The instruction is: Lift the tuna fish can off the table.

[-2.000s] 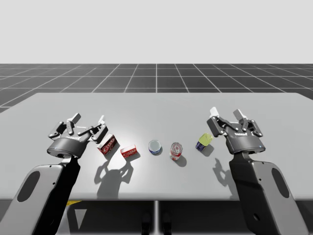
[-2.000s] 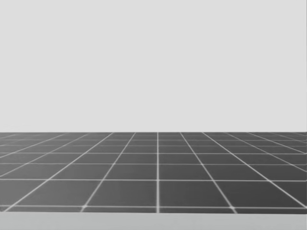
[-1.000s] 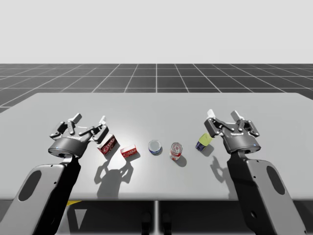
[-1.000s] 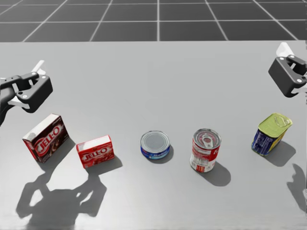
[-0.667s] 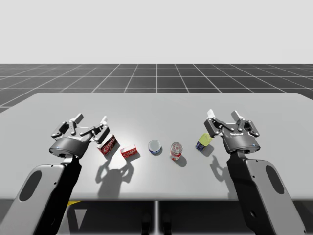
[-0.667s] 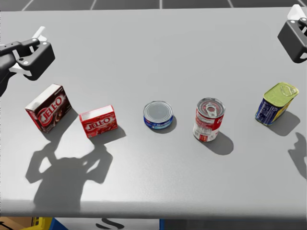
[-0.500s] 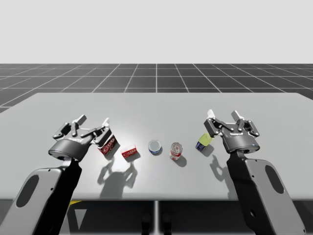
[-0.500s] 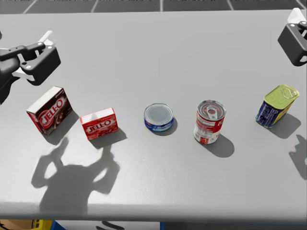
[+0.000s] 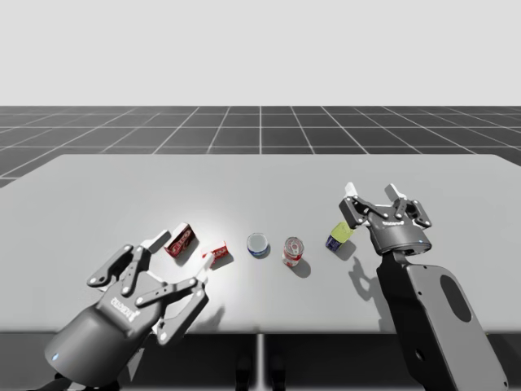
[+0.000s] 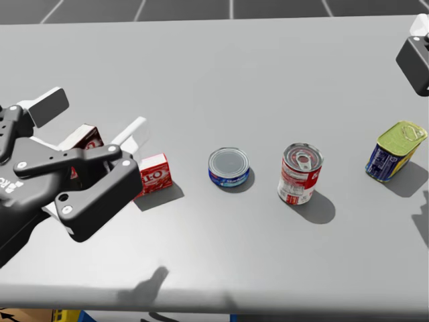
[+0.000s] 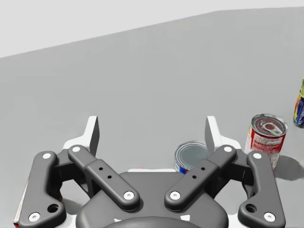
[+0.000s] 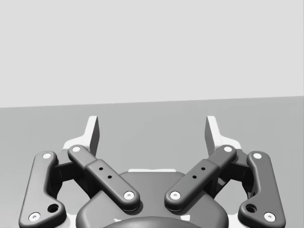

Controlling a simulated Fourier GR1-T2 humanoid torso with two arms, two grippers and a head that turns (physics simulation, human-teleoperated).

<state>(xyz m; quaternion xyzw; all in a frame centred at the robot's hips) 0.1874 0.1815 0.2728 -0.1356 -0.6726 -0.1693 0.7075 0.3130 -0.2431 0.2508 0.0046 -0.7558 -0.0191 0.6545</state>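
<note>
The tuna fish can (image 9: 258, 243) (image 10: 228, 167) is low and blue with a silver lid, and it stands upright mid-table. My left gripper (image 9: 182, 249) (image 10: 90, 124) hangs open above the table's front left, over the two red boxes and apart from the can. In the left wrist view the can (image 11: 191, 159) lies ahead of this gripper (image 11: 152, 133), partly hidden behind one finger's linkage. My right gripper (image 9: 373, 194) (image 12: 152, 130) is open at the right, with nothing between its fingers.
A red soup can (image 9: 293, 251) (image 10: 299, 173) stands just right of the tuna can. A blue rectangular can with a yellow lid (image 9: 339, 235) (image 10: 395, 159) is further right. Two red boxes (image 9: 180, 239) (image 10: 154, 176) lie left of it on the grey table (image 9: 260, 187).
My head has turned down from the horizon to the table. My left arm has risen and swung toward the table's front, its gripper now over the red boxes. My right arm has barely moved.
</note>
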